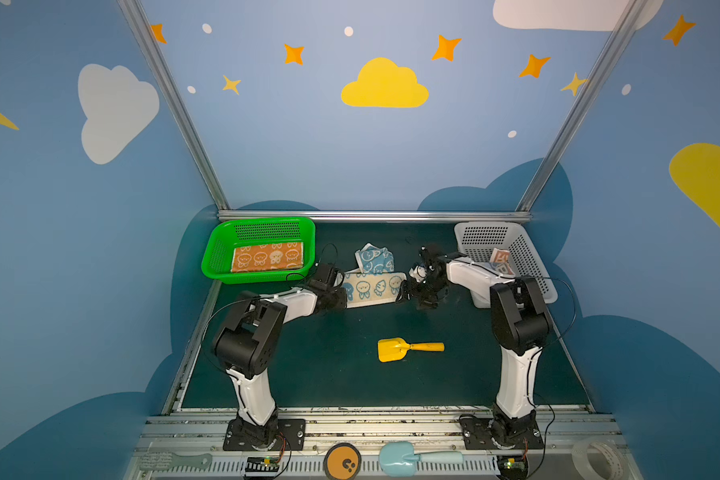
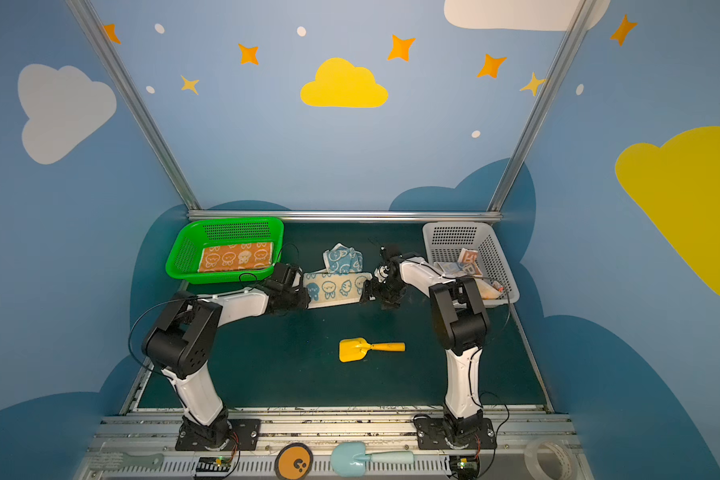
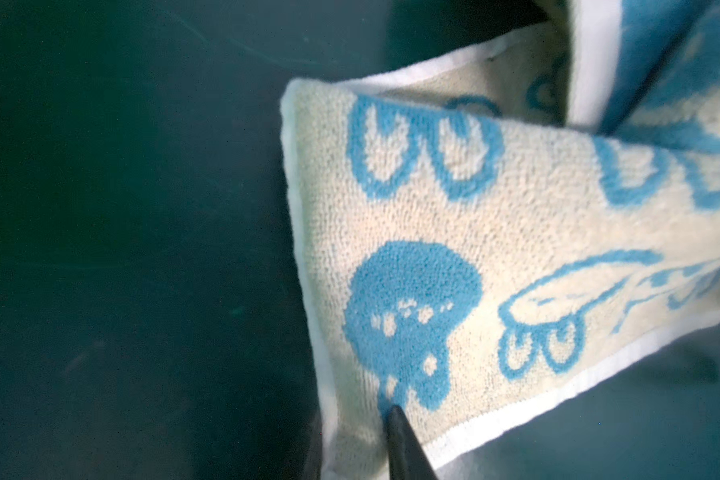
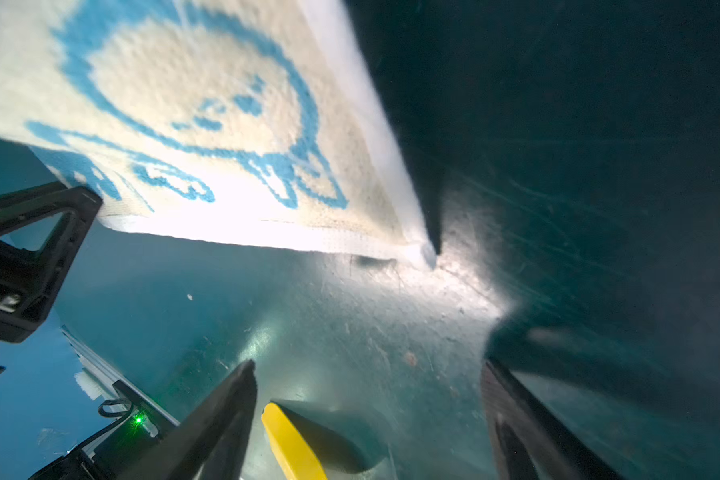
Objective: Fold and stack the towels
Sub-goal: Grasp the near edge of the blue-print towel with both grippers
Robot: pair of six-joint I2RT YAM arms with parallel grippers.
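Left wrist | left end effector (image 3: 355,422) closing on cream-blue towel (image 3: 516,232)

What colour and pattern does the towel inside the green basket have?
Orange towel with white cartoon faces; clearest in a top view.

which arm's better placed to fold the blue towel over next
Left, probably. The left end effector straddles the blue towel's left end, fingers either side of its edge. The right end effector stands open beside the other end, nothing between its jaws.
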